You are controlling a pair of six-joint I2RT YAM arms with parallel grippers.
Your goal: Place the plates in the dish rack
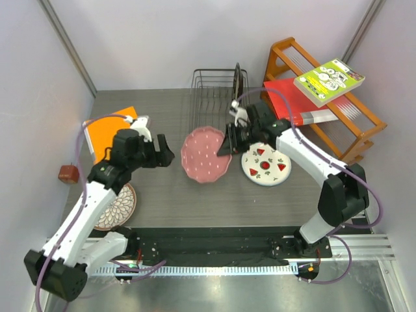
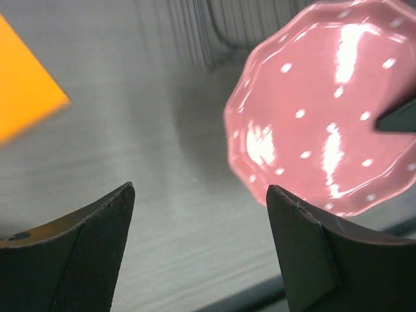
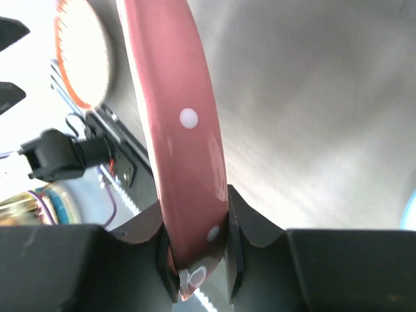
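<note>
**Top view.** The pink plate [image 1: 205, 156] lay at the middle of the table [image 1: 162, 195], with its right rim clamped in the right gripper [image 1: 227, 142]. Whether the plate was clear of the surface could not be told. The rack [image 1: 211, 97] stood directly beyond the plate, against the far edge. The dark plate [image 1: 238, 81] stood on edge in its right-hand slots. The fruit plate [image 1: 265, 164] lay flat just right of the pink plate. The petal plate [image 1: 118, 207] lay flat toward the near-left corner, partly under the left arm. The left gripper [image 1: 164, 153] hung just left of the pink plate, pointed at it and apart from it.

**Left wrist view.** The left gripper [image 2: 200, 195] was spread wide with nothing between its fingers. The pink plate [image 2: 318, 110] lay ahead and to the right of the jaws, with blurred rack wires [image 2: 240, 26] behind it. An orange sheet [image 2: 26, 84] showed at the left.

**Right wrist view.** The right gripper [image 3: 195, 266] was clenched on the rim of the pink plate [image 3: 188, 130], one finger on each face. The plate appeared edge-on and ran straight out from the jaws.

**Governing relation.** The rack lay toward the far edge from the held plate. The dark plate's faces were turned toward the left and right edges. The pink plate would probably need to be stood on edge in the same way before it was lowered between the prongs. The right arm was nearer the rack and already had the grip.
</note>
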